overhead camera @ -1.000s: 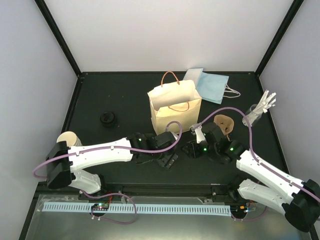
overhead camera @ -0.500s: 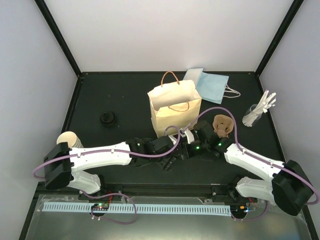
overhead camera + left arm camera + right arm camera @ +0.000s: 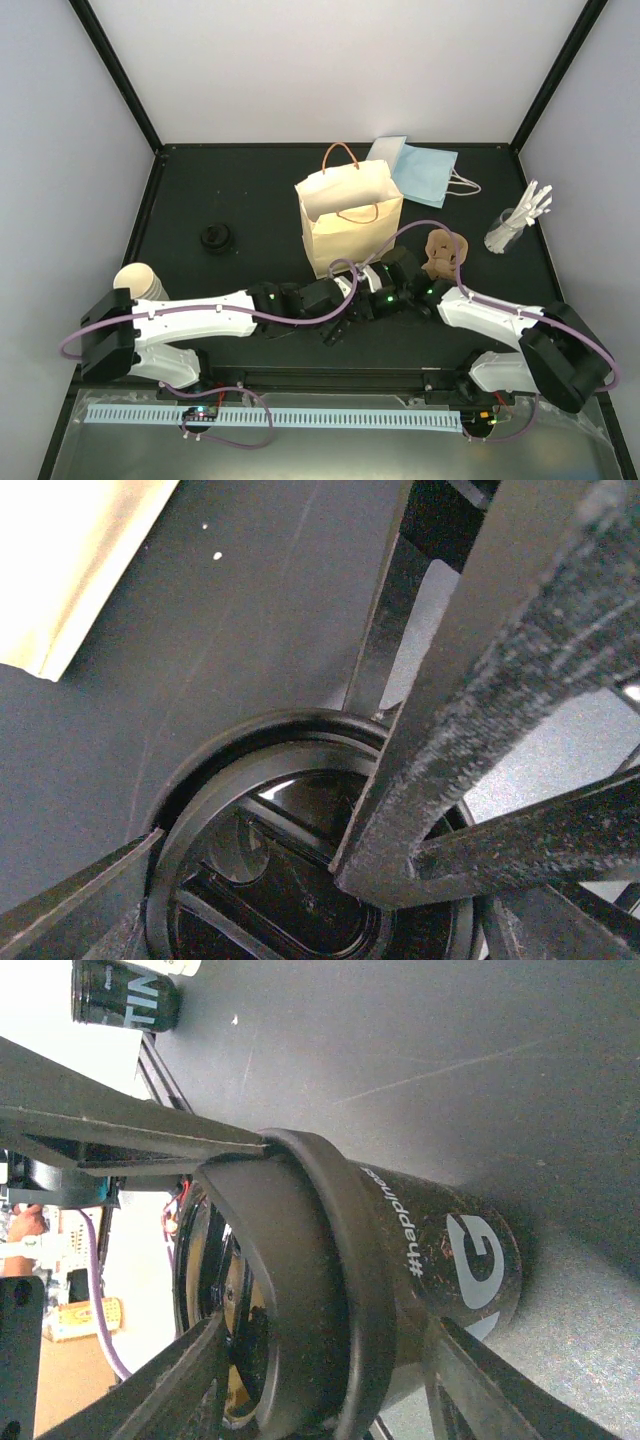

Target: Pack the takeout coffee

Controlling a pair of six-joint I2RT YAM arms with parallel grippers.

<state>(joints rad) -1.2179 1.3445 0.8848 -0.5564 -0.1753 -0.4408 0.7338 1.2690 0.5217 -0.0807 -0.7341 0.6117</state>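
Note:
The takeout coffee (image 3: 440, 1250) is a dark cup with white lettering and a black lid (image 3: 280, 880). It stands on the table in front of the tan paper bag (image 3: 350, 215), hidden under both wrists in the top view. My left gripper (image 3: 320, 880) comes down from above, its fingers (image 3: 80, 900) against the lid's rim on both sides. My right gripper (image 3: 325, 1350) reaches in from the side with jaws apart. One finger (image 3: 190, 1370) lies across the lid top and the other is beside the lower cup wall. The grippers meet in the top view, left (image 3: 340, 316) and right (image 3: 366, 300).
A brown pulp carrier (image 3: 443, 252) lies right of the grippers. Blue bags (image 3: 425, 172) sit behind the tan bag. A glass of white cutlery (image 3: 515, 222) stands far right. Black lids (image 3: 215, 238) and a stack of cream cups (image 3: 135, 278) are at the left.
My right arm has swung left, bringing its gripper in against the cup beside the left gripper. The left gripper has narrowed onto the lid and shifted slightly left.

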